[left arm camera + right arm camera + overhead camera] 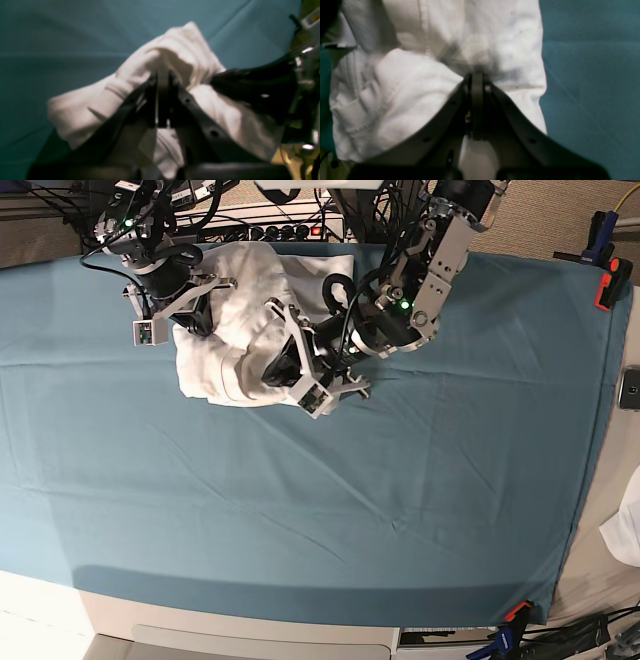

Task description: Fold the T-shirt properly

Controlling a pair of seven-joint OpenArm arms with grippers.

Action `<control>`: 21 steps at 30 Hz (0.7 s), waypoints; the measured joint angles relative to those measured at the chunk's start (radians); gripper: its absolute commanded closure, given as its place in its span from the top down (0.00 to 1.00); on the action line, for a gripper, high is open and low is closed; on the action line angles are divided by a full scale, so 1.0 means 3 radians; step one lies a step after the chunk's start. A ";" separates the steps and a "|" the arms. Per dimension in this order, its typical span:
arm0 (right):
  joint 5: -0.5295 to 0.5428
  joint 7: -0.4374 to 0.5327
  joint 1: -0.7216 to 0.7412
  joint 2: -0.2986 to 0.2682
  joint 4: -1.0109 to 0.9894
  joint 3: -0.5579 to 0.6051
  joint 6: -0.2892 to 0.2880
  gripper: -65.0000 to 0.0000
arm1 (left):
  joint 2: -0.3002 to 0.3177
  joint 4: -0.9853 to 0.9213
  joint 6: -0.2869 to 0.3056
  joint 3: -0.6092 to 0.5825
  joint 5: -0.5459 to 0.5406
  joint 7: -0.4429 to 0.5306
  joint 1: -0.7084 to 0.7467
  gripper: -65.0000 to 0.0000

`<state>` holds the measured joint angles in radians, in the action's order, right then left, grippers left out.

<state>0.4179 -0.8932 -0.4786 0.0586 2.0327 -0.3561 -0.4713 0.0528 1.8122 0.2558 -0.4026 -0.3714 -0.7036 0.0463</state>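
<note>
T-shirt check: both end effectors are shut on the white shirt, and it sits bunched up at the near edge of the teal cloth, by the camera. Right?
Not quite. The base view shows the T-shirt bunched at the far edge of the teal table cloth, by the arm bases. The rest holds: the left end effector and the right end effector are both shut on the shirt.

White T-shirt point(235, 340), bunched at table's far edge
</note>
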 measured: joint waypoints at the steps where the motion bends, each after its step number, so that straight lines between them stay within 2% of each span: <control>1: 0.0000 0.0000 0.0000 0.0000 0.0000 0.0000 0.0000 0.00 | -0.0001 -0.0060 -0.0003 0.0000 -0.0005 0.0013 0.0000 0.00; 6: 0.0000 -0.0001 0.0003 0.0000 0.0000 0.0001 -0.0001 0.00 | 0.0000 -0.0320 -0.0003 0.0000 0.0003 0.0098 -0.0010 0.00; 9: 0.0004 -0.0011 0.0008 0.0000 0.0000 0.0000 -0.0001 0.00 | -0.0001 -0.0417 -0.0004 -0.0001 0.0132 0.0098 -0.0034 0.00; 17: 0.0013 -0.0023 0.0008 0.0001 0.0000 0.0001 -0.0014 0.00 | -0.0008 -0.0465 -0.0490 -0.0010 0.0696 0.0151 -0.0102 0.00; 21: -0.0085 -0.0116 0.0025 0.0001 0.0000 0.0001 -0.0014 0.00 | 0.0060 -0.0467 -0.0649 -0.0009 0.0857 0.0158 -0.0159 0.00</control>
<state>0.3923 -0.9279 -0.4709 0.0589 2.0327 -0.3557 -0.4755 0.0708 1.6722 0.0612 -0.4053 -0.1143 -0.6563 -0.0013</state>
